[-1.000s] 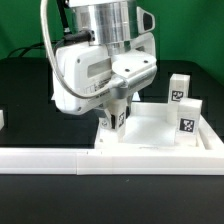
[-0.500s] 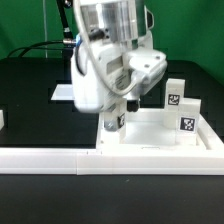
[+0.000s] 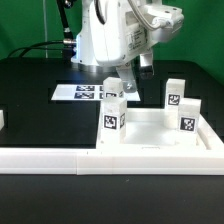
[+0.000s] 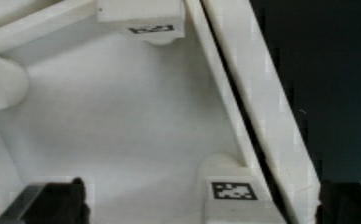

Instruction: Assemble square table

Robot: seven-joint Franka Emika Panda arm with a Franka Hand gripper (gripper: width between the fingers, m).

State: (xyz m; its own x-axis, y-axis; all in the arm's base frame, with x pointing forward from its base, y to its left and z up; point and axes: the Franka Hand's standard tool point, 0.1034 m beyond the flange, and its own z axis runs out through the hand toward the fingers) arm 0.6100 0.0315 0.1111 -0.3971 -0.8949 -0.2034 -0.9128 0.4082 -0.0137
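- The square table top (image 3: 150, 132) lies at lower centre-right of the exterior view, its rim against the long white rail (image 3: 60, 158) along the bottom.
- Four tagged legs stand upright in it: two on the left, two (image 3: 177, 96) (image 3: 187, 119) on the right.
- The gripper (image 3: 133, 70) hangs above, fingers spread, clasping nothing.
- The marker board (image 3: 80, 93) lies behind, at centre left.

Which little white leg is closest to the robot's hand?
One of the two legs on the exterior view's left, right under the open hand. Of the other three legs, two stand farther right and one is also on the left.
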